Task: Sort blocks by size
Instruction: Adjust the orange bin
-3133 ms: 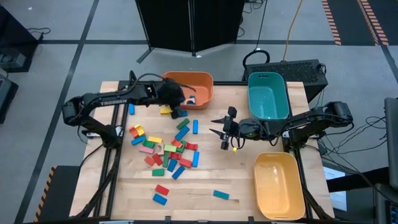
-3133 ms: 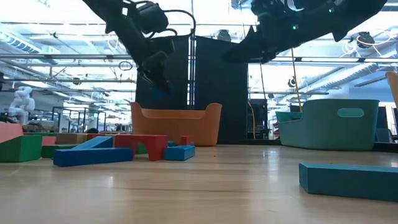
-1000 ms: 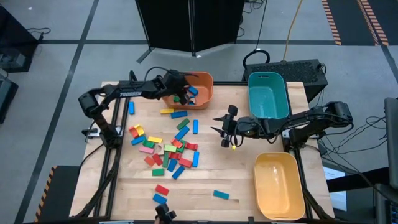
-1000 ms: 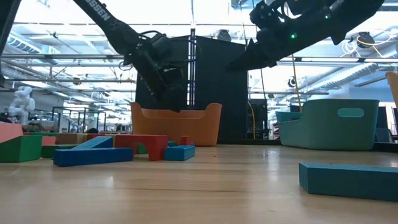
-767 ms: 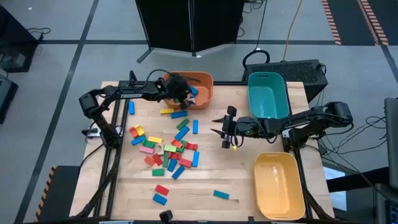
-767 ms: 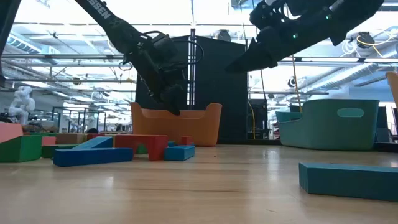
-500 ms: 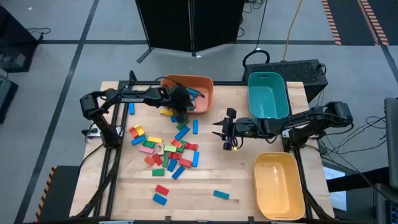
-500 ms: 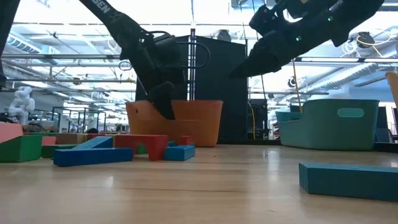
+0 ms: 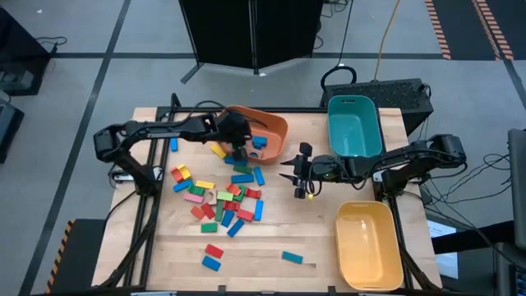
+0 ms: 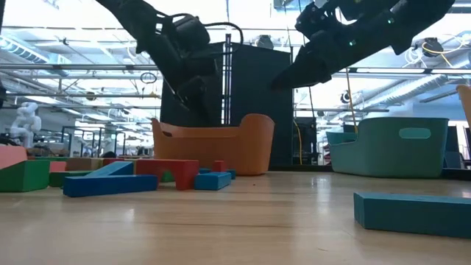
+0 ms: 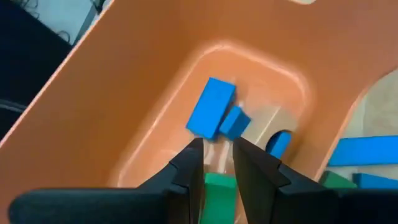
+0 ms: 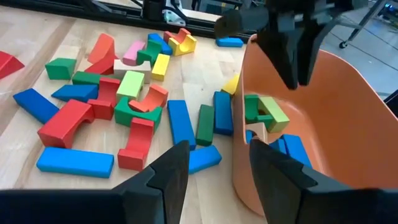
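Note:
My left gripper reaches down into the left part of the orange bin, its fingers close together above a green block. The right wrist view shows it from the side. The bin stands slanted at the table's far middle and holds blue and green blocks. A pile of coloured blocks lies on the table to the near left of the bin. My right gripper hovers open and empty just right of the bin. My left gripper holds no block between its two fingers; the green block lies in the bin beneath them. The fingers come from above, slanting down into the bin. Whether the gripper also touches the bin's wall, I cannot tell.
A teal bin stands at the far right and a yellow bin at the near right. A few loose blocks lie near the front edge, another to their right. Bare wood lies between the pile and the yellow bin.
My left gripper is still at the orange bin. The orange bin has slid toward the near right and turned about, so it now stands slanted to the table's edges.

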